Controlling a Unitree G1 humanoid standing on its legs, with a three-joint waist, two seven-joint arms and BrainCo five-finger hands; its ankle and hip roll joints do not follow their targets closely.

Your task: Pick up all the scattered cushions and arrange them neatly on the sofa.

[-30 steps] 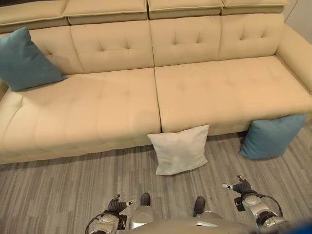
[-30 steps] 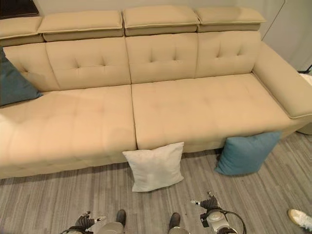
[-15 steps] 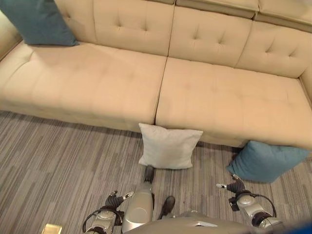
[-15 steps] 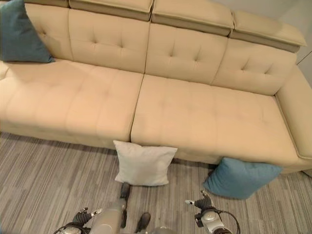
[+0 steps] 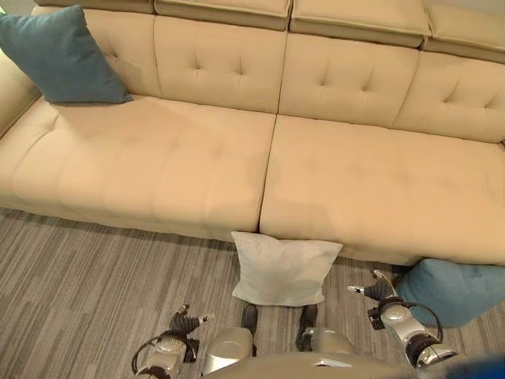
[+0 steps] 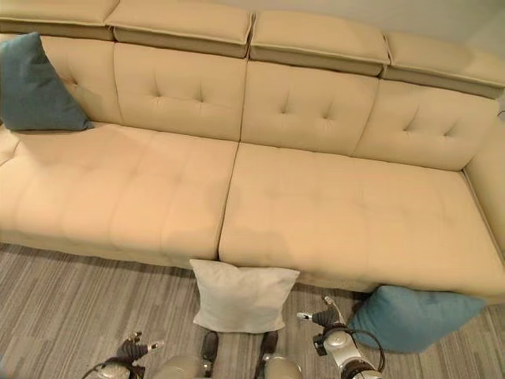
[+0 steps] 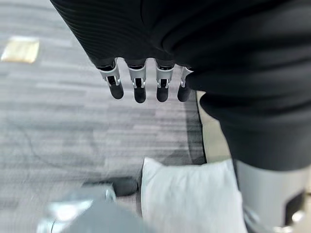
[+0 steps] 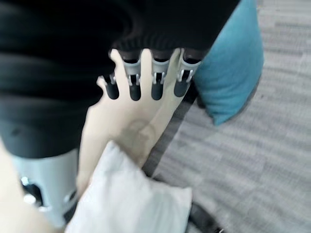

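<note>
A teal cushion (image 5: 61, 57) already sits at the sofa's (image 5: 158, 158) left end. Below the sofa's front, the left robot hand (image 5: 184, 323) hangs relaxed and empty; the white cushion (image 5: 282, 268) leans there; the right robot hand (image 5: 377, 290), equally slack, nears the floor's teal cushion (image 5: 454, 288). A shallow pinch might let soft fabric slip.

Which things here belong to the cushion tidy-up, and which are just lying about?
Job:
white cushion, on the floor against the sofa front
teal floor cushion, on the floor at the sofa's right
teal sofa cushion, already on the seat
sofa

Lying about:
small yellow card, on the floor to the left
</note>
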